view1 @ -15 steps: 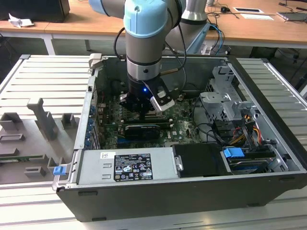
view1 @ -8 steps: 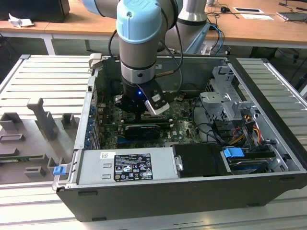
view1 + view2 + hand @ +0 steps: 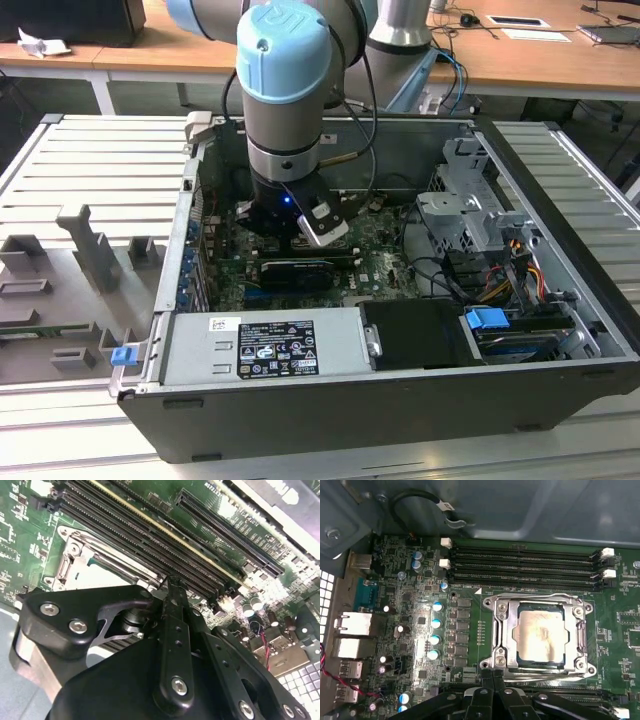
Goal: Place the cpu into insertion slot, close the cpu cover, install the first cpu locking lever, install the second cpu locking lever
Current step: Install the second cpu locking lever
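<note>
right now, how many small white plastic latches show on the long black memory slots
5 latches: two at each end of the slots by the grey case wall, one across the silvery socket. More may be hidden.

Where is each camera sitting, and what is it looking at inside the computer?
Exterior view: sits off the arm, outside and above the open computer case, looking down into it; the blue-capped arm reaches in.
First wrist view: rides on the arm, looking down at the cpu lying in the insertion slot under the cpu cover; the claw is shut.
Second wrist view: rides low behind the claw, looking along the memory slots.
Both wrist views share the claw and memory slots.
</note>
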{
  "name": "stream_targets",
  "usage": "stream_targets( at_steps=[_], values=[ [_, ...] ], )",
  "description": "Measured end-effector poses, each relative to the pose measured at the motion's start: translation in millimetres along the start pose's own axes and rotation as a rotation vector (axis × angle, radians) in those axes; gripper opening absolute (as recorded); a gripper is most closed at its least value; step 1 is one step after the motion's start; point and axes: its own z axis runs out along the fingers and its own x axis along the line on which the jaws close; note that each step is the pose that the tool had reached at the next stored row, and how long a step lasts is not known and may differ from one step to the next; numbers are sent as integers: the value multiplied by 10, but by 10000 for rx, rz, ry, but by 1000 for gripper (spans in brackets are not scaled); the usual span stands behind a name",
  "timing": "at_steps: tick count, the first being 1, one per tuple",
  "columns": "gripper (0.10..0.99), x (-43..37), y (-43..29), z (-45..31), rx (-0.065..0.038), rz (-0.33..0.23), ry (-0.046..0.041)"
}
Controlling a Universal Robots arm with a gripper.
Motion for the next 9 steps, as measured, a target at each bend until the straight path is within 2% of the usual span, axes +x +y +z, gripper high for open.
stream_targets(
  at_steps=[4,7,9],
  values=[
    [106,36,-5,28,-154,-6,-48],
    [106,47,-10,61,-329,-5,-83],
    [106,57,-16,87,-360,-8,-87]
  ],
)
